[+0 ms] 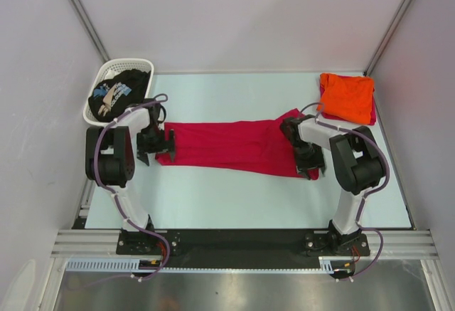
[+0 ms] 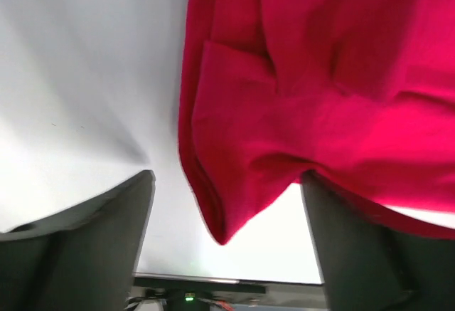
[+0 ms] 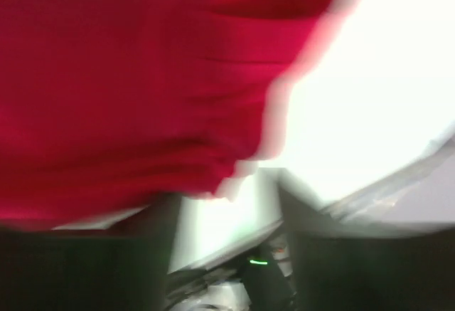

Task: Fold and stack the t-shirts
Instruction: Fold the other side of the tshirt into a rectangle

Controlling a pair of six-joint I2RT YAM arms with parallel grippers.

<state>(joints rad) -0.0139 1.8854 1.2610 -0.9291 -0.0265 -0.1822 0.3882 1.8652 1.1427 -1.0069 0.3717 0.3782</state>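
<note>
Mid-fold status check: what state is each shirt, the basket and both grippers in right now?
Crimson-red cloth t-shirt: lying flat as a long folded strip between the grippers.
Bright orange t-shirt: folded, at the far right corner.
Black printed t-shirt: crumpled in the basket.
White plastic lattice basket: upright, holding that shirt.
Left gripper: open, red corner between its fingers, unpinched.
Right gripper: open, view blurred.

Left arm [image 1: 114, 156] is bent at the elbow and sits low, with the left gripper [image 1: 158, 151] facing inward, fingers spread wide. Right arm [image 1: 355, 161] is hunched too. The right gripper [image 1: 308, 169] points down, fingers a bit parted, though its wrist view's pretty blurry.
</note>
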